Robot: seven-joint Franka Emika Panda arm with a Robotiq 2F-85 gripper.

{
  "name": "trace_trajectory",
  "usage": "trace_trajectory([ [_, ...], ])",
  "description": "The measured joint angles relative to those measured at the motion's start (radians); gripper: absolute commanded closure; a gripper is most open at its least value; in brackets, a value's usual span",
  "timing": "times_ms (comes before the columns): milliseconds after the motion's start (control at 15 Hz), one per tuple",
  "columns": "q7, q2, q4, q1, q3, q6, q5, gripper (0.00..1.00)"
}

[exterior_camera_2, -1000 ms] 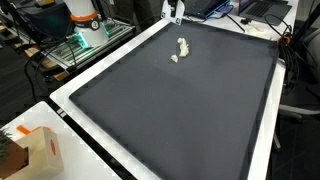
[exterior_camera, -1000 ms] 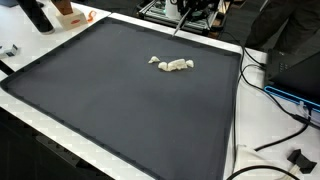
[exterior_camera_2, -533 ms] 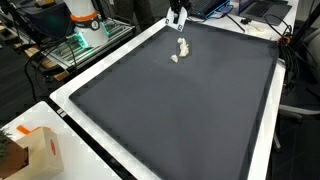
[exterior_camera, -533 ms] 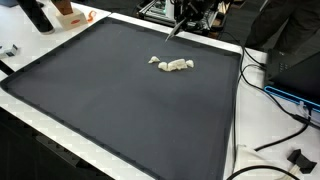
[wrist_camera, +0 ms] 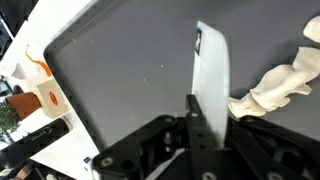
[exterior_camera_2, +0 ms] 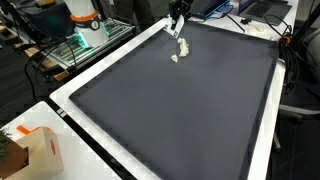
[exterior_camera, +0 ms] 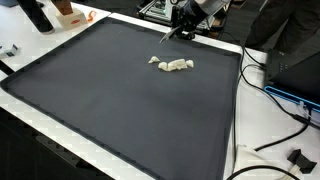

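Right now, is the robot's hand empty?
No, in the wrist view the hand grips a flat white strip that sticks out from between its fingers.

A mat (exterior_camera: 110,110) covers most of the desk (exterior_camera: 238,125). The white lumps lie on the mat near its far edge. The gripper (exterior_camera: 176,32) hangs just behind the lumps, over that edge. In an exterior view a box (exterior_camera_2: 35,150) stands on the desk off the mat's near corner. Cables (exterior_camera: 275,95) lie beside the mat.
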Motion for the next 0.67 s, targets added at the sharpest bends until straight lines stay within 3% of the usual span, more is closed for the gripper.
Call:
trace_trajectory([
  [667,0.043,0.123,0.084,0.041,-0.055,-0.043,0.000,0.99],
])
